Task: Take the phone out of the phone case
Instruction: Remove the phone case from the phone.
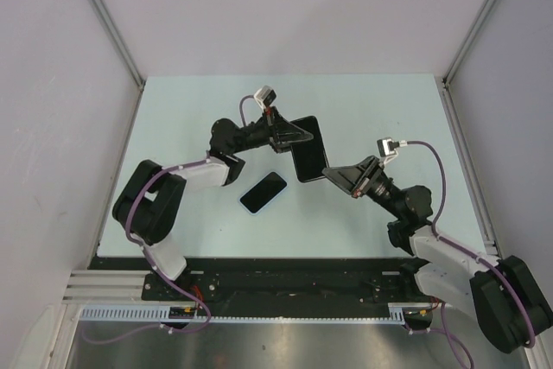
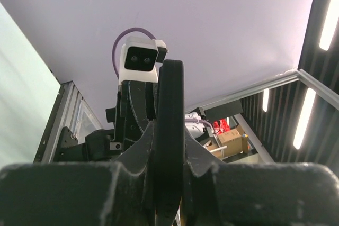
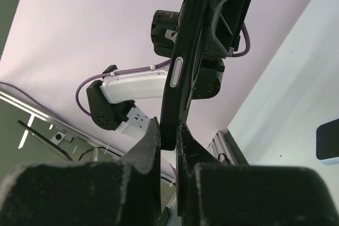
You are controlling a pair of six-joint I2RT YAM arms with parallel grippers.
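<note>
Above the middle of the pale surface, a black slab is held up between the two arms, clear of the surface. Whether it is the case alone or the case with a phone inside cannot be told: both wrist views catch it edge-on, and the top view shows only one plain dark face. Its far end is cut off by the top of the frame in the right wrist view, and its lower part is swallowed by the jaws in both close views.

The left gripper is clamped on the slab's far-left edge, jaws drawn in tight, with the rounded black rim pinched between them. The right gripper is closed on the opposite near corner, its jaws pressed against both faces of the thin edge. A slim, pill-shaped side button is seen on that edge, slightly glossy against the matte black.

Just beside the slab and nearer the arm bases, a blue-edged handset lies flat and at an angle on the surface, touched by neither gripper. It has a dark shiny face, rounded corners and a pale blue rim. Only one corner of it is caught at the right edge of the right wrist view, cut off by the frame.
</note>
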